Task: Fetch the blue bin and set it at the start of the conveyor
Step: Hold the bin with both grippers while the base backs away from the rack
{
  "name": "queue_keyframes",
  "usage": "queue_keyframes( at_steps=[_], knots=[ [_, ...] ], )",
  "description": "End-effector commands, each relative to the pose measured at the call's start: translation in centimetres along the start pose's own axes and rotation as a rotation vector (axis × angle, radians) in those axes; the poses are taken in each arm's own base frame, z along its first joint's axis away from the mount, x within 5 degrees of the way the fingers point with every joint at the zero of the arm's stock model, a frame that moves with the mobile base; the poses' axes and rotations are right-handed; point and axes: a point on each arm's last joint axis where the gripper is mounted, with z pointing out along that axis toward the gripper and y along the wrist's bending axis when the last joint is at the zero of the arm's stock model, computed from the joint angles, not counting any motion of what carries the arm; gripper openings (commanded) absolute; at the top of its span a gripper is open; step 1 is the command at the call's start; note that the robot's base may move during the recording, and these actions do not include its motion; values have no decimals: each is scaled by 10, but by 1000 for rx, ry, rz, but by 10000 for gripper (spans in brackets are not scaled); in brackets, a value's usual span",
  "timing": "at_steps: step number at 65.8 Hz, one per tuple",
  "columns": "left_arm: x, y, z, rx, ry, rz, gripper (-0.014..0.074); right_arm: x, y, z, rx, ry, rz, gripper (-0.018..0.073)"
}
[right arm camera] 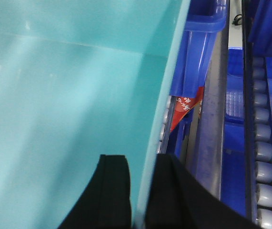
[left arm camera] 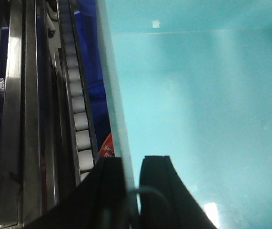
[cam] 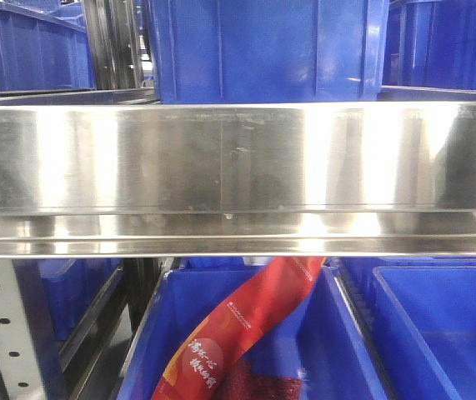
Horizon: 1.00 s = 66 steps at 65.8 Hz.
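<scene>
While each tool is clenched over one side wall, the pale aqua rectangular plastic bin (left arm camera: pixel 197 119) is held between left tool (left arm camera: pixel 132 167) and right tool (right arm camera: pixel 140 162), close beside the shelf's roller tracks (left arm camera: pixel 78 124). Step in hand, by my judgement — the carry. Conveyor unseen; the next move calls for a level, matched withdrawal clear of the stainless-steel shelf rail (cam: pixel 238 167).

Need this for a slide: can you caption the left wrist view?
Left hand gripping the wall of the blue bin, roller track alongside.
</scene>
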Motion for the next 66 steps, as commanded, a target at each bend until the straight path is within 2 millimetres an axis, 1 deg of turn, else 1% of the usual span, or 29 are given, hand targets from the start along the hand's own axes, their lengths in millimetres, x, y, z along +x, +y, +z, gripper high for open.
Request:
queue_keyframes(
  at_steps=[1,50,66],
  knots=[
    [-8,4,-7,-22,-86,24,-111,-4,1,-8,7,-45,-35,-153],
    [-8,4,-7,-22,-86,24,-111,-5,1,-8,7,-55,-35,-153],
    [-8,4,-7,-21,-88,24,-111,-11,1,-9,8,-116,-35,-153]
  ],
)
